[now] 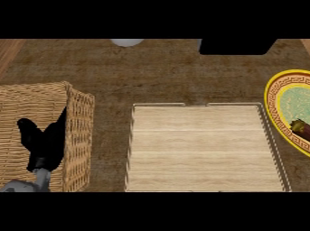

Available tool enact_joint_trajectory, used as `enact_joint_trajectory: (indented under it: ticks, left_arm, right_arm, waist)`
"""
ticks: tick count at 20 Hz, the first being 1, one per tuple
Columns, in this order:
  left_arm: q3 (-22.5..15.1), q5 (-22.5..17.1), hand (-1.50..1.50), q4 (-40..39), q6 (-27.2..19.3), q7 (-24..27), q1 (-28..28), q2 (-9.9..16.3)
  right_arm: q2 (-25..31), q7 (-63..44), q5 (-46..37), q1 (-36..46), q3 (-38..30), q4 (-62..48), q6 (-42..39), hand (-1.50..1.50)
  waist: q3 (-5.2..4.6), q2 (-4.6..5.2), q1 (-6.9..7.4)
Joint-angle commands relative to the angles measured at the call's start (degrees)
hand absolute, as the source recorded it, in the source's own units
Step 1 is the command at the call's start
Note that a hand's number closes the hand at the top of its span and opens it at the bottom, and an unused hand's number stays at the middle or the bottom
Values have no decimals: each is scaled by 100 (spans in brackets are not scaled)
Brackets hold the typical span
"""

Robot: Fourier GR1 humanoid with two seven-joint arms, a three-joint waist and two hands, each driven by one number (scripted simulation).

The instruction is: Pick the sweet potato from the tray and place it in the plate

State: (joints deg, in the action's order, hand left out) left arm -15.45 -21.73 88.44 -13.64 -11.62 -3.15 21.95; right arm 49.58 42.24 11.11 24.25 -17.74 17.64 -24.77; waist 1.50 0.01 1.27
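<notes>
wicker comes first by bulk: the basket fills the left of the head view, and my left hand shows inside it, left of its right wall, fingers straight and spread upward, grasping nothing, resting. next in size is the pale wooden tray with its thin wire rim, at centre; i see nothing lying on its boards. the plate, yellow-rimmed with a green centre, sits just beside the tray's right edge and is cut by the frame. smallest is the sweet potato, dark reddish-brown, lying on the plate's lower right part, near the rim, partly out of frame.

my right hand does not show anywhere, so i report nothing of its fingers.

assessment: judged from how things lie, the placing looks done. the step in hand, as i read it, is a clean retreat. to do it well i would keep the right arm away from the plate rim, since the potato lies near the edge and a nudge could roll it off. i would leave the left hand where it rests.
</notes>
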Motion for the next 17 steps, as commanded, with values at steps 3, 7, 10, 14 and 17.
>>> enact_joint_trajectory:
  ticks: [3,7,10,14,17]
  left_arm:
    - [-240,65,0,-331,-149,55,232,-406]
    - [-171,50,0,-345,-84,24,184,-306]
    - [-227,128,0,-275,-96,61,318,-278]
    - [-293,134,0,-183,-185,53,505,-352]
    - [-163,42,0,-393,33,183,430,-271]
  right_arm:
    - [496,892,-177,-728,131,-79,-1223,-150]
    - [499,1160,-374,-838,259,-1,-913,-150]
    - [413,1388,-484,-1064,338,-8,-721,-150]
    - [429,1757,-520,-1487,353,-3,-628,-150]
    - [344,1744,-548,-1489,409,37,-584,-150]
  waist:
    - [-104,76,-147]
    - [-108,73,-93]
    - [-111,55,-73]
    - [-107,38,-115]
    - [-114,49,-113]
